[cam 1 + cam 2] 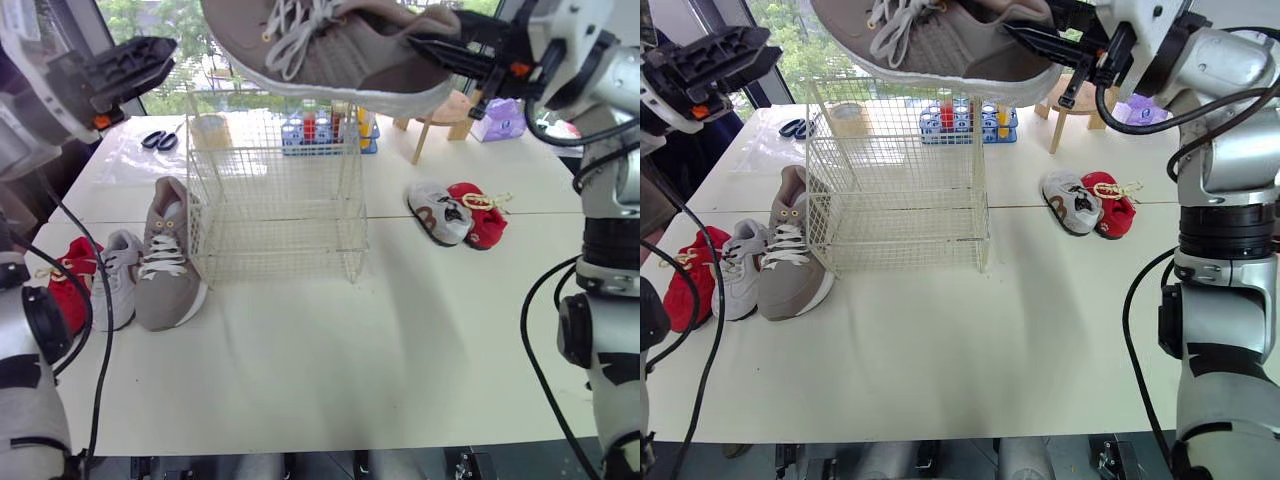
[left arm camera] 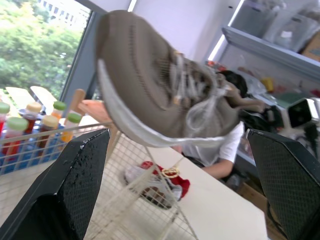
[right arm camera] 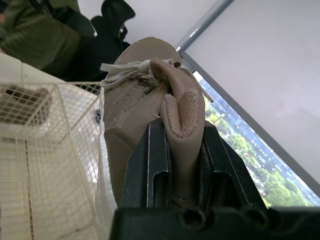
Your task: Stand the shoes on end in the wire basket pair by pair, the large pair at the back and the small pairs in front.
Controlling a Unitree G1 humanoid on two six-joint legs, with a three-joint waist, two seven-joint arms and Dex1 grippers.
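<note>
Right gripper [image 1: 440, 55] is clamped on the heel of the big tan shoe [image 1: 340, 45], hanging it over the wire basket [image 1: 275, 200] at its 12 o'clock edge; left gripper [image 2: 177, 145] gapes wide, empty; first of the large pair, I reckon, needs tipping toe-down into the back.

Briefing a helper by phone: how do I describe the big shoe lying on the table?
Find the white wire basket on the white table. Three shoes lie on the robot's left of it; the large taupe lace-up sneaker is nearest the basket. It dwarfs the small grey sneaker and small red shoe beside it.
</note>
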